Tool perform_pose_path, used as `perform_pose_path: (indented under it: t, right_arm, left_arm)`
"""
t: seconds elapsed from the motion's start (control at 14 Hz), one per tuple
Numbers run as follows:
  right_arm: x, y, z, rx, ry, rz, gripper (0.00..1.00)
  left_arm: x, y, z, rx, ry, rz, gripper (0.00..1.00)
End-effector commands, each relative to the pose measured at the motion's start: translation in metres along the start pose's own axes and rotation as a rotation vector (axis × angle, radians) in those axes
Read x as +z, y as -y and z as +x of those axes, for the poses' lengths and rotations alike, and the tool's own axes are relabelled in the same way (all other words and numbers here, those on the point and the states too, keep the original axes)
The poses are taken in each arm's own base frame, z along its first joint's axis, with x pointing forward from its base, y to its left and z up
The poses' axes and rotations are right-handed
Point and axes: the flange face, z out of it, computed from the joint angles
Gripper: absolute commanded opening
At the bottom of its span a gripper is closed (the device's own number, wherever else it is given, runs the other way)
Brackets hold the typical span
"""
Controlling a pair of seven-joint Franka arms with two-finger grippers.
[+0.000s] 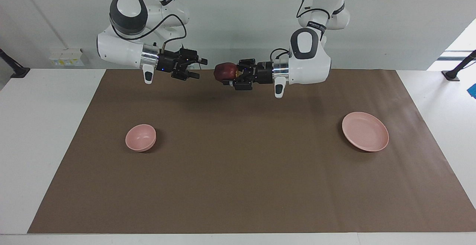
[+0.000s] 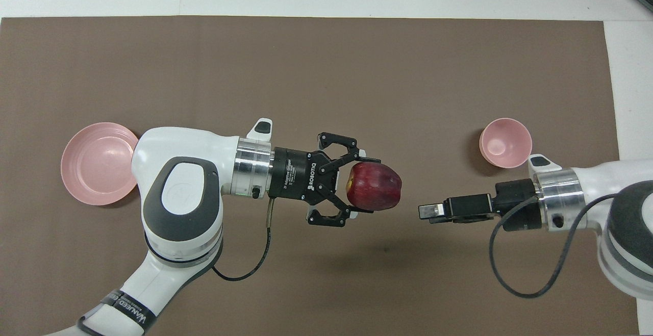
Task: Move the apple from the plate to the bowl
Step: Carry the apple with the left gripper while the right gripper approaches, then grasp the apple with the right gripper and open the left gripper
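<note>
The dark red apple [image 1: 223, 71] [image 2: 375, 185] hangs in the air over the middle of the brown mat, level with the robots' end of it. My left gripper [image 1: 228, 74] [image 2: 361, 188] is shut on it from the side. My right gripper [image 1: 198, 68] [image 2: 427, 211] is open and points at the apple from a short gap away, touching nothing. The pale pink plate [image 1: 365, 131] [image 2: 97, 163] lies bare at the left arm's end of the mat. The small pink bowl [image 1: 140, 137] [image 2: 505, 143] stands at the right arm's end with nothing in it.
A brown mat [image 1: 238, 185] covers most of the white table [image 1: 41, 133]. Both forearms stretch level above the mat toward each other, and a black cable [image 2: 515, 269] loops below the right wrist.
</note>
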Motion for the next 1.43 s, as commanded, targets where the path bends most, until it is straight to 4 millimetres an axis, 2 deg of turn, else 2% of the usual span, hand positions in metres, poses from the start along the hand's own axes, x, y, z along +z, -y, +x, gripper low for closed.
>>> perform_pose_path:
  t: [0.0,0.21,0.43,0.5,1.07,1.36]
  right_arm:
    - [-0.001,0.005,-0.006,0.066,0.002,0.075,1.00]
    - [-0.002,0.011,-0.004,0.106,-0.012,0.113,1.00]
    - [-0.003,0.010,-0.004,0.099,-0.011,0.111,1.00]
    - [-0.002,0.009,-0.005,0.092,-0.008,0.104,1.00]
    - [0.001,0.005,-0.017,-0.009,0.069,0.077,1.00]
    - [0.001,0.004,-0.018,-0.015,0.078,0.060,1.00]
  left_arm:
    - [0.021,0.023,-0.010,-0.007,-0.038,-0.023,0.00]
    - [0.054,0.041,-0.016,0.011,-0.073,-0.010,0.00]
    - [0.062,0.046,-0.019,0.008,-0.062,-0.003,0.00]
    - [0.071,0.051,-0.023,0.007,-0.058,-0.004,0.00]
    - [0.091,0.058,-0.034,-0.018,-0.062,-0.089,0.00]
    - [0.091,0.058,-0.034,-0.017,-0.064,-0.090,0.00]
